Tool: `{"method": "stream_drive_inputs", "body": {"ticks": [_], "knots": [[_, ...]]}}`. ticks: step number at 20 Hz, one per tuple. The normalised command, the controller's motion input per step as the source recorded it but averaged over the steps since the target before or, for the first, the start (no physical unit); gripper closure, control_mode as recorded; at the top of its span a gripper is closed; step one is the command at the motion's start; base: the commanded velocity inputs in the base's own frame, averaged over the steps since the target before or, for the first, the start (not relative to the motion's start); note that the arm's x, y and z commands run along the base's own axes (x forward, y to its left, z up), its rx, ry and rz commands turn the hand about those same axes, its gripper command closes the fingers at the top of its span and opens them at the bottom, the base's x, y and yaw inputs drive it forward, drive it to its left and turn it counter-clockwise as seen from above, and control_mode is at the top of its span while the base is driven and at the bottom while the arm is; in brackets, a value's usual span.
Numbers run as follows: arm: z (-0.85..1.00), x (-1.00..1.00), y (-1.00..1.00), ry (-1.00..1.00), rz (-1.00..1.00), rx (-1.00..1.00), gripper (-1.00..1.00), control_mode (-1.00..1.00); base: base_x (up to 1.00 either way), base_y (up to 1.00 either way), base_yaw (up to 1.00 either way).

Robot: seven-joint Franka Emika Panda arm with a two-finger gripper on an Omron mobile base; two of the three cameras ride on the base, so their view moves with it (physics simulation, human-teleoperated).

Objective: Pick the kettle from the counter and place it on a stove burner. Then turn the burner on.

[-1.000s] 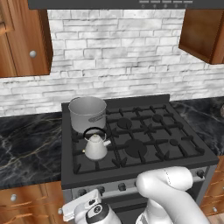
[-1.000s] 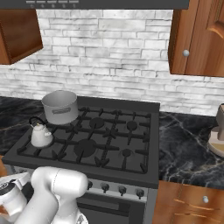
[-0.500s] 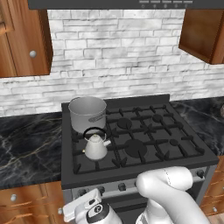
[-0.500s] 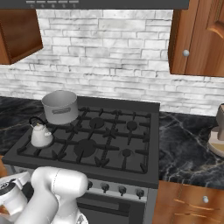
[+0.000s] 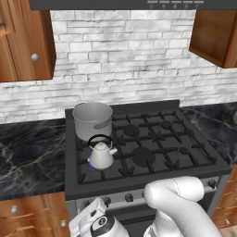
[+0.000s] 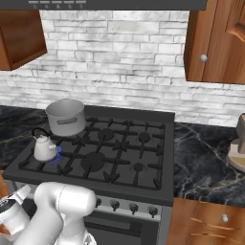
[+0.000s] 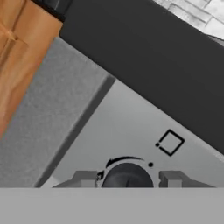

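Meanwhile, the small pale cone-shaped kettle (image 5: 101,155) is seen centre-left on the lit burner (image 6: 56,154); the gripper (image 7: 127,178) is spread around a black knob (image 7: 127,176).

kettle (image 5: 101,156): pale grey-white, smooth, with a soft sheen; thin black loop handle
pot (image 5: 92,120): brushed grey metal, matt
stove top (image 5: 157,139): black cast-iron grates, dull finish
counter (image 5: 28,159): glossy black marble, white and gold veins
cabinets (image 5: 25,44): polished reddish wood, metal knobs
wall (image 5: 125,60): rough whitewashed brick
control panel (image 7: 131,131): smooth matt grey metal; dark knob (image 7: 127,177)
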Motion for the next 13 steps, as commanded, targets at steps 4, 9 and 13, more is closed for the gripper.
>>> {"method": "stream_drive_inputs", "body": {"ticks": [4, 9, 13], "knots": [[-0.17, 0.0, 0.0, 0.0, 0.1, -0.28, 1.0, -1.0, 0.0, 0.0, 0.0], [-0.12, 0.0, 0.0, 0.0, 0.08, -0.3, 1.0, -1.0, 0.0, 0.0, 0.0], [-0.03, 0.0, 0.0, 0.02, 0.05, -0.31, 1.0, -1.0, 0.0, 0.0, 0.0]]}}
